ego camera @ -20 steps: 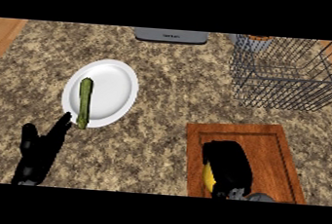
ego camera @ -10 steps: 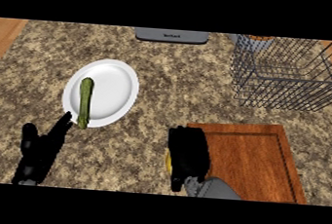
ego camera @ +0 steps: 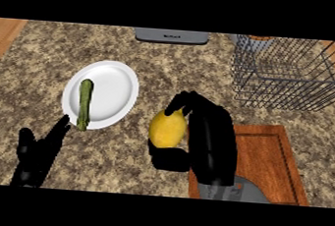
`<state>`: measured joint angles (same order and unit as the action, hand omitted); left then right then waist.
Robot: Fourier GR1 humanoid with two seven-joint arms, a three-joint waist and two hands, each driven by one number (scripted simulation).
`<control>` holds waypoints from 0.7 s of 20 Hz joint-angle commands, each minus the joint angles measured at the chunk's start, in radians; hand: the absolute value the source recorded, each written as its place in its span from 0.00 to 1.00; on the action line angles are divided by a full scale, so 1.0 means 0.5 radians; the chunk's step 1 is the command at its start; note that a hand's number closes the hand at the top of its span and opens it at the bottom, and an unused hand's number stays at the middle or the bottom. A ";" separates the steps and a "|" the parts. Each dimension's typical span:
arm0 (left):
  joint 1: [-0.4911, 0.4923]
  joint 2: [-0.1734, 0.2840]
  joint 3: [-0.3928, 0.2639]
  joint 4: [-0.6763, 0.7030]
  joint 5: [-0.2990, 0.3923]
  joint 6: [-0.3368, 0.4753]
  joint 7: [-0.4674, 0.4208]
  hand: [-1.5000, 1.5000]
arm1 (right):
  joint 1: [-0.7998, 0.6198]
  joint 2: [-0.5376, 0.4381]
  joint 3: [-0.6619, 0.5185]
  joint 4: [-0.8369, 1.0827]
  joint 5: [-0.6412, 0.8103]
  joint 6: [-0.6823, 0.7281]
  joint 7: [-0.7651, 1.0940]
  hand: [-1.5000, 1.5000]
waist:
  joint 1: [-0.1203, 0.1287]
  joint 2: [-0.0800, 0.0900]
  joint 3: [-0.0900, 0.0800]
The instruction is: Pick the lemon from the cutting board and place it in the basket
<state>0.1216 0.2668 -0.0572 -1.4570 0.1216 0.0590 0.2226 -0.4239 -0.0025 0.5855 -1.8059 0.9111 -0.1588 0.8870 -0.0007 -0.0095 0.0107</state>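
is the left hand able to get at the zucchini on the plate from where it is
Probably yes. The left hand rests open just below the plate, fingertips near the zucchini, with nothing between.

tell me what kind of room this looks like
Most likely a kitchen: a speckled stone counter carries a wooden cutting board, a white plate and a wire basket.

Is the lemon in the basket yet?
No: the right hand is curled round the lemon over the counter left of the cutting board, well short of the wire basket.
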 commanded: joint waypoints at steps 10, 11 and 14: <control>0.027 -0.031 0.016 0.071 -0.007 -0.011 0.106 0.50 | -0.674 -0.160 -0.885 -0.407 -0.120 0.461 0.416 1.00 | 0.002 0.016 -0.023; -0.040 0.004 0.055 0.118 0.038 -0.064 0.138 0.50 | -0.805 -0.148 -0.950 -0.276 -0.141 0.462 0.420 1.00 | 0.007 0.020 -0.023; 0.068 -0.028 0.020 0.001 -0.003 -0.030 0.103 0.50 | -0.803 -0.284 -1.151 -0.349 -0.277 0.585 0.417 1.00 | 0.006 0.015 -0.022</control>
<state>0.1184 0.2565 -0.0468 -1.4678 0.1119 0.0534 0.2452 -0.7429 -0.0929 0.1396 -1.9899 0.8345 0.0438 1.0333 -0.0011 -0.0078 0.0084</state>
